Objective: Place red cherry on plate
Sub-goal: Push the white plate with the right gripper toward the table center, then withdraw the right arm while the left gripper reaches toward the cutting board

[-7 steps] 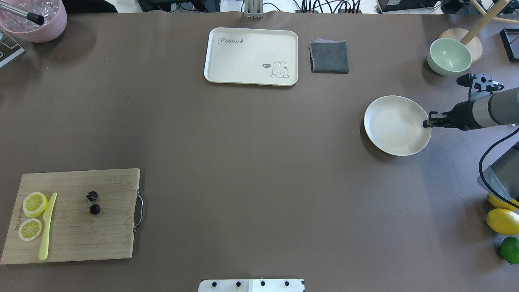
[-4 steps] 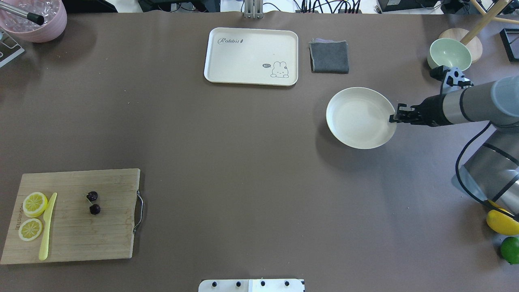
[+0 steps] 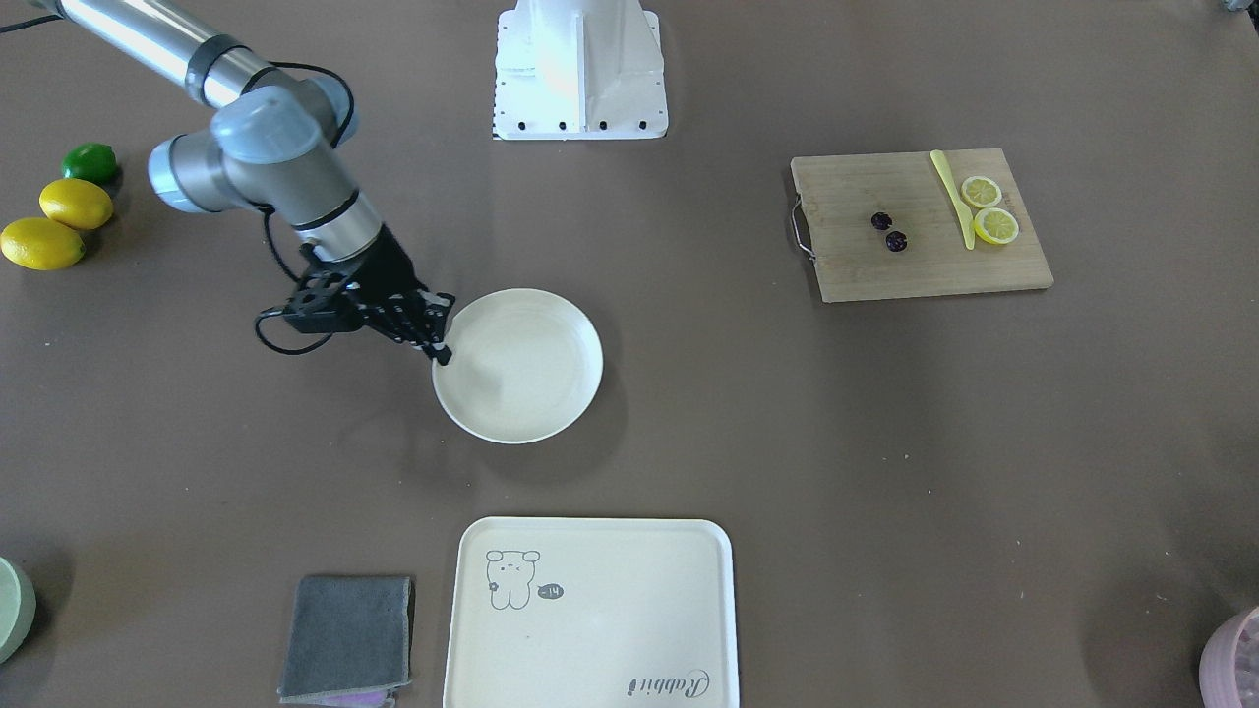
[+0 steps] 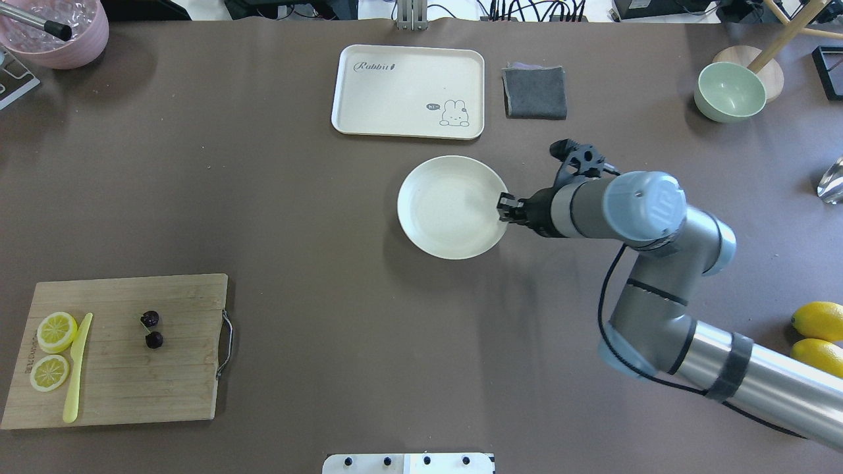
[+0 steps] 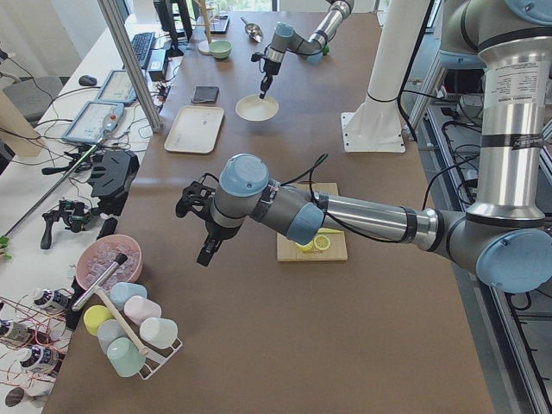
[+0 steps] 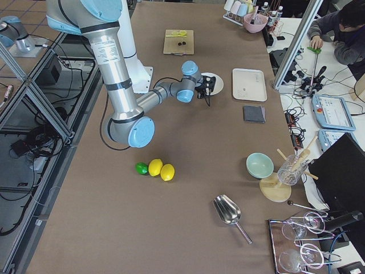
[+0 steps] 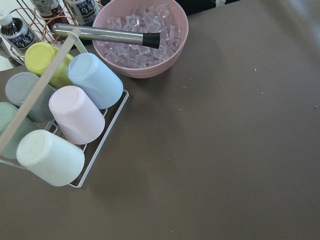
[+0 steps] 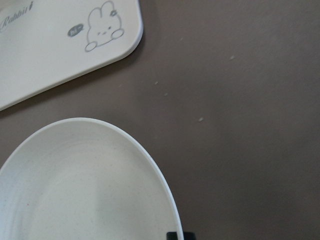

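Jaws of the right gripper [image 4: 504, 201] are clenched on the rim of the plate [image 4: 441, 210], at the edge toward the robot's right. The plate is mid-table, near the tray [image 4: 408, 92] with the rabbit drawing. Two cherries lie on the cutting board [image 4: 164, 388] at the robot's left, well apart from the plate, with a yellow knife [image 4: 78, 365] and two lemon slices [image 4: 56, 331] beside them. The left gripper [image 5: 207, 257] hangs over bare table near a pink bowl [image 7: 155, 69] of ice; I cannot tell whether its jaws are parted.
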Motion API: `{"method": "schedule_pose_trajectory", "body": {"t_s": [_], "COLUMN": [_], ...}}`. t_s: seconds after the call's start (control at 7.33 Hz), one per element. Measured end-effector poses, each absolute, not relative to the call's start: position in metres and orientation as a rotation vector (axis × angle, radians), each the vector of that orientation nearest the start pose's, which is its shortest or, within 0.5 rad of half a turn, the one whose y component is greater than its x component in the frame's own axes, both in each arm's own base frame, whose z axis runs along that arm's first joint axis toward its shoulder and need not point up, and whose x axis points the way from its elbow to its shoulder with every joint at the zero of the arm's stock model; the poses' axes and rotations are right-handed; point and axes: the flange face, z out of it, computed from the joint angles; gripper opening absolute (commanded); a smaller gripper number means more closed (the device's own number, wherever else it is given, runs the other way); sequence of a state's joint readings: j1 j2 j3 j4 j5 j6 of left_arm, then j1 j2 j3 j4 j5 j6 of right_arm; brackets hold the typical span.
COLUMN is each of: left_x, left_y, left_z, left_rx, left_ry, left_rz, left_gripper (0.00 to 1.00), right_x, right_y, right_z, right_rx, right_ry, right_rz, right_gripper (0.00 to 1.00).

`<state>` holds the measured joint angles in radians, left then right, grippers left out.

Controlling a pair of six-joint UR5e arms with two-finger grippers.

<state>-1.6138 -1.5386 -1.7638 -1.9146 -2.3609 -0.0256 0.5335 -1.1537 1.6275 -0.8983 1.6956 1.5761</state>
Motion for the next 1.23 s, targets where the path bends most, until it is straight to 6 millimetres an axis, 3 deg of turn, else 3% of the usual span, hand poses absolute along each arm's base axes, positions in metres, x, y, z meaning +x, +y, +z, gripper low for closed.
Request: {"method": "schedule_pose_trajectory", "body": {"t_s": [0.14,0.27,0.41,0.68,0.82,1.09,1.23], "left_x": [-0.083,-0.082,-0.081,-0.077,-0.070,-0.040,-0.011], "left_y": [-0.491,-0.491,-0.491,-0.492,-0.492,-0.483,-0.469], "left_z": [0.537,0.536,0.535,0.534,0.531,0.513,0.509], "left_rx": [0.482,0.480,0.478,0.472,0.461,0.413,0.379], "left_ry": [0.783,0.796,0.803,0.812,0.833,0.925,0.979], "left_rz": [0.138,0.138,0.136,0.137,0.129,0.043,-0.012], "left_gripper": [0.98,0.98,0.98,0.98,0.98,0.98,0.98], "right_x": [-0.535,-0.558,-0.570,-0.573,-0.561,-0.499,-0.458], "right_y": [-0.412,-0.393,-0.383,-0.379,-0.385,-0.419,-0.446], "right_z": [0.295,0.277,0.268,0.264,0.256,0.233,0.233], "right_rx": [0.194,0.193,0.200,0.229,0.244,0.243,0.233], "right_ry": [-1.135,-1.132,-1.127,-1.107,-1.099,-1.020,-0.971], "right_rz": [0.416,0.421,0.422,0.421,0.412,0.350,0.318], "right_gripper": [0.00,0.70,0.99,1.00,1.00,1.00,1.00]}}
